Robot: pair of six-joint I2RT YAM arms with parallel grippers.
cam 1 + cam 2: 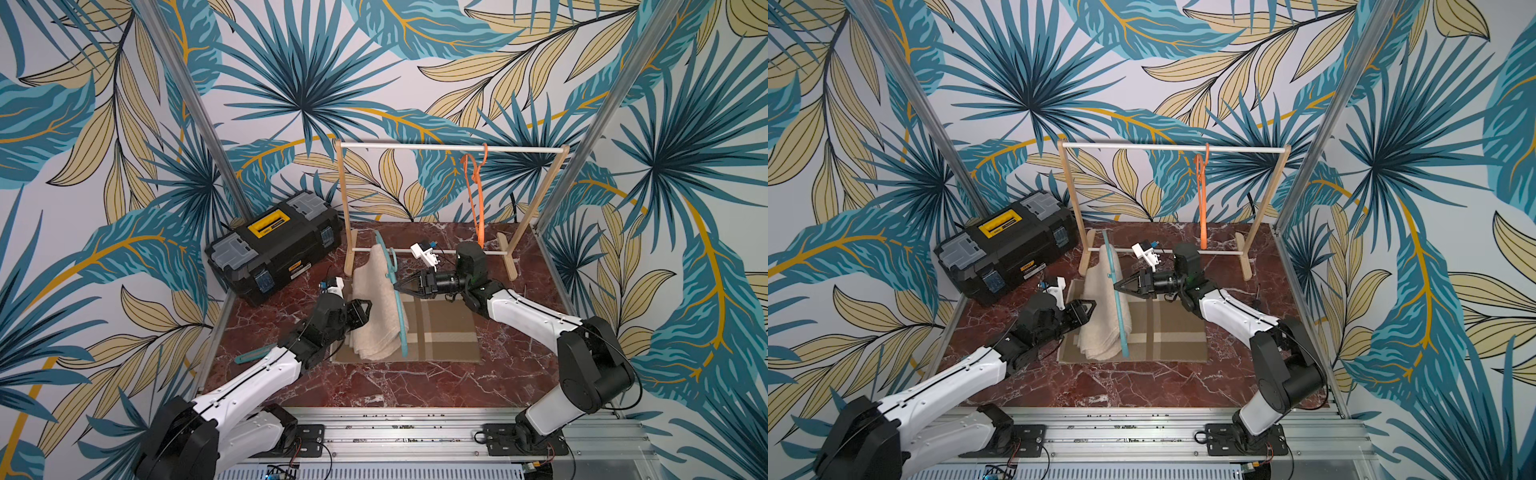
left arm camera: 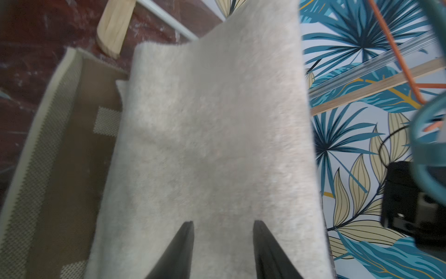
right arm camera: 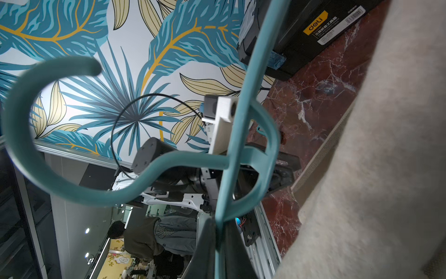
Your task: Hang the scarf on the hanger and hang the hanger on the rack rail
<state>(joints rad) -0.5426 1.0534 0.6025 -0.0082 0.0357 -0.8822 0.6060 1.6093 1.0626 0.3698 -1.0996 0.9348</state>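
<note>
The right claw (image 3: 218,225) is pressed together on the teal hanger (image 3: 256,72), holding it tilted above the tabletop (image 1: 415,382). The cream scarf (image 1: 374,316) drapes over the hanger just beyond that claw, with its lower end on the checked mat (image 1: 449,332). The left claw (image 2: 223,225) stands spread, its tips at the scarf's face.
</note>
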